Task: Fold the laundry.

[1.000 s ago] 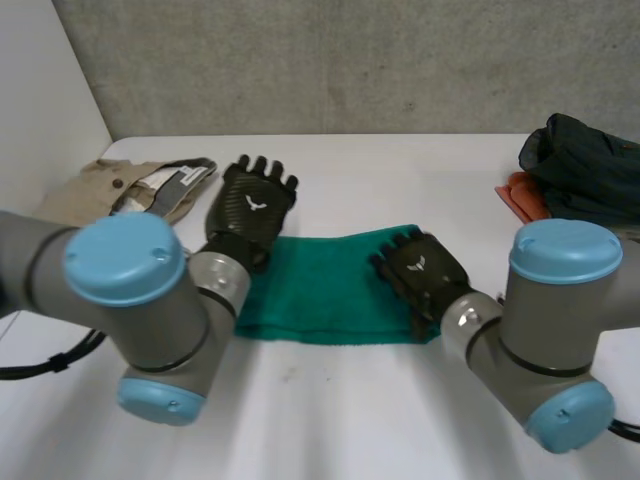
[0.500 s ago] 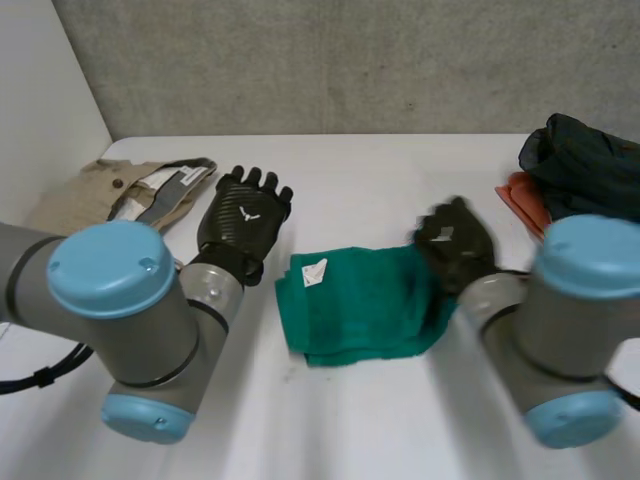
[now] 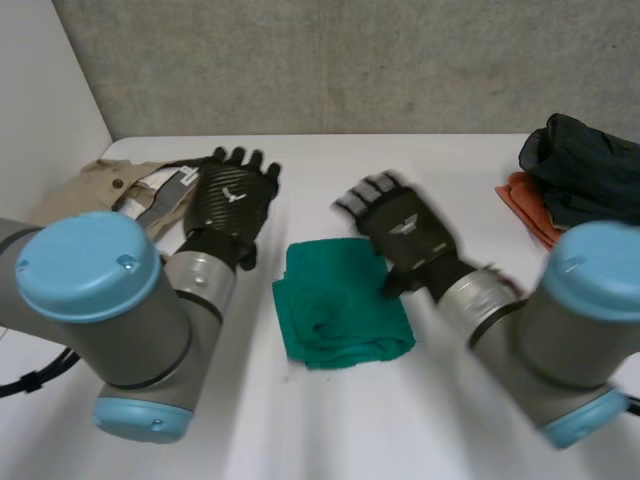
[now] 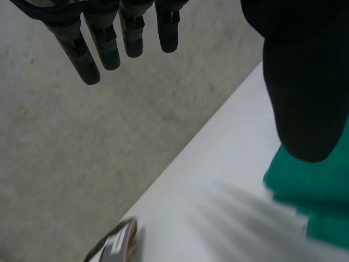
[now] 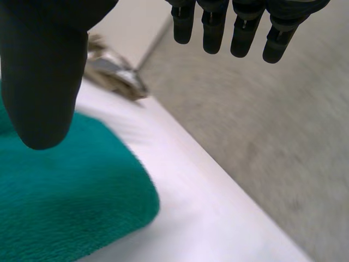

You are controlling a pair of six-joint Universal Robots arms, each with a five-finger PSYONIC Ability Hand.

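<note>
A green towel (image 3: pixel 340 305) lies folded into a small thick square on the white table (image 3: pixel 330 430), between my two hands. My left hand (image 3: pixel 232 200) hovers open to the towel's left, apart from it, fingers straight. In the left wrist view its fingers (image 4: pixel 103 38) and thumb (image 4: pixel 305 82) are spread, and the green towel (image 4: pixel 316 191) lies beside the thumb. My right hand (image 3: pixel 400 228) is open at the towel's far right corner, palm down and holding nothing. The right wrist view has its fingers (image 5: pixel 234 27) straight, with the green towel (image 5: pixel 65 202) under the thumb (image 5: pixel 43 71).
Beige trousers (image 3: pixel 100 190) lie at the table's far left, also seen past the towel as beige trousers (image 5: pixel 112 73). A dark garment (image 3: pixel 590 165) sits on an orange cloth (image 3: pixel 522 198) at the far right. A grey wall (image 3: pixel 330 60) runs behind.
The towel lay spread wide with my right hand on its right end. That hand carried the end over to the left, then let go. My left hand drew back leftward.
</note>
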